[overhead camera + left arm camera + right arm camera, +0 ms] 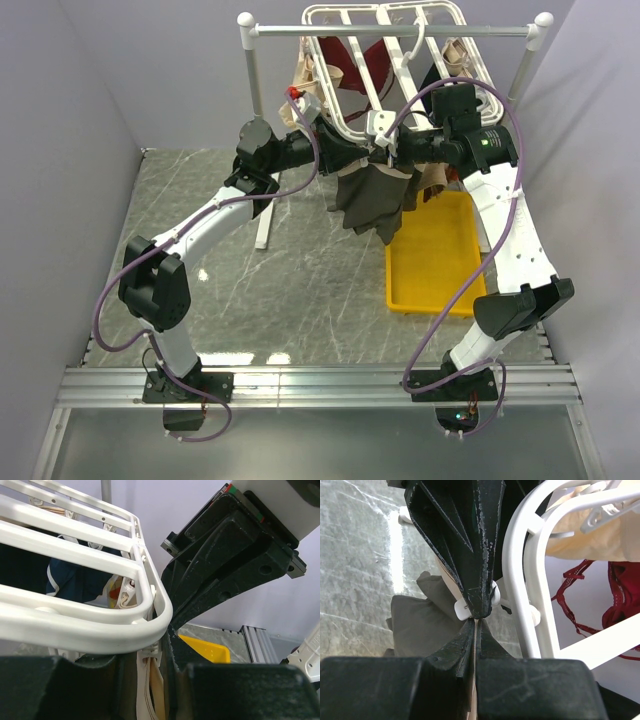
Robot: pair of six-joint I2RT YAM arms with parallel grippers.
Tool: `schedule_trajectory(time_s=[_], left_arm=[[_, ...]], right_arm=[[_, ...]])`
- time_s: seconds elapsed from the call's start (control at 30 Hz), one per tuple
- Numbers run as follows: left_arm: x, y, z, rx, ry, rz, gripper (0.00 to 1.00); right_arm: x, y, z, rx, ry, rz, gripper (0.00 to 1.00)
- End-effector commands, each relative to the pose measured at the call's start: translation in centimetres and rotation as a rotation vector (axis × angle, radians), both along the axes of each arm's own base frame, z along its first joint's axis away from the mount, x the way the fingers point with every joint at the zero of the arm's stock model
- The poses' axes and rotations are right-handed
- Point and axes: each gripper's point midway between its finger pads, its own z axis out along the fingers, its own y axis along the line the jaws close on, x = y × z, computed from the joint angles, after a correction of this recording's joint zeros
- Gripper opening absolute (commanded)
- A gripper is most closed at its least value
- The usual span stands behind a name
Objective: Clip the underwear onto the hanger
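Note:
The white hanger (pixel 345 120) hangs from the rail at the back. The dark grey-brown underwear (pixel 372 200) dangles below its near corner. My left gripper (pixel 372 152) and right gripper (pixel 392 158) meet tip to tip at that corner. In the right wrist view, my right gripper (pixel 475 625) is shut on the underwear's (pixel 420 620) thin beige band, and the left fingers pinch a small white clip (pixel 462 611) just above, beside the hanger frame (pixel 520 580). In the left wrist view, my left gripper (pixel 147 680) sits under the hanger corner (pixel 100 630), with the clip and beige band between its fingers.
A yellow tray (pixel 435 260) lies on the table under the right arm. The white pole-and-rail stand (pixel 390 31) carries the hanger. A maroon garment (pixel 355 65) and a beige garment (pixel 300 75) hang on the hanger, and a dark blue one (pixel 75 580). Walls close in on both sides.

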Motion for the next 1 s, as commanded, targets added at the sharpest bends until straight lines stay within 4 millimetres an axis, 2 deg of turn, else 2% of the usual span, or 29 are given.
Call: schedule_trajectory(time_s=[0.0,0.07,0.17,0.47,0.6,0.7,0.8,0.93,0.97], left_arm=[[-0.8,0.1,-0.3,0.034,0.0,-0.035,0.04],[-0.8,0.1,-0.3,0.035,0.0,-0.035,0.18],[-0.8,0.1,-0.1,0.032,0.001,-0.036,0.27],[-0.1,0.0,0.2,0.029,0.0,-0.017,0.35],[0.0,0.0,0.5,0.019,0.008,-0.01,0.43],[-0.2,0.1,1.1,0.001,0.002,-0.002,0.55],[-0.2,0.3,1.9,-0.01,-0.003,0.009,0.62],[-0.6,0.8,3.2,-0.03,-0.008,0.019,0.76],[-0.7,1.0,3.2,-0.03,-0.003,0.025,0.83]], right_arm=[[-0.5,0.3,3.9,0.066,-0.106,0.026,0.0],[-0.6,0.3,3.9,0.067,-0.105,0.027,0.0],[-0.7,0.4,4.1,0.071,-0.111,0.029,0.0],[-0.9,0.5,4.4,0.078,-0.12,0.038,0.0],[-0.9,0.5,4.5,0.08,-0.123,0.038,0.0],[-0.9,0.5,4.6,0.083,-0.126,0.039,0.0],[-0.9,0.5,4.6,0.085,-0.123,0.037,0.0],[-0.7,0.5,4.8,0.094,-0.129,0.029,0.0],[-0.7,0.6,5.0,0.097,-0.137,0.028,0.0]])
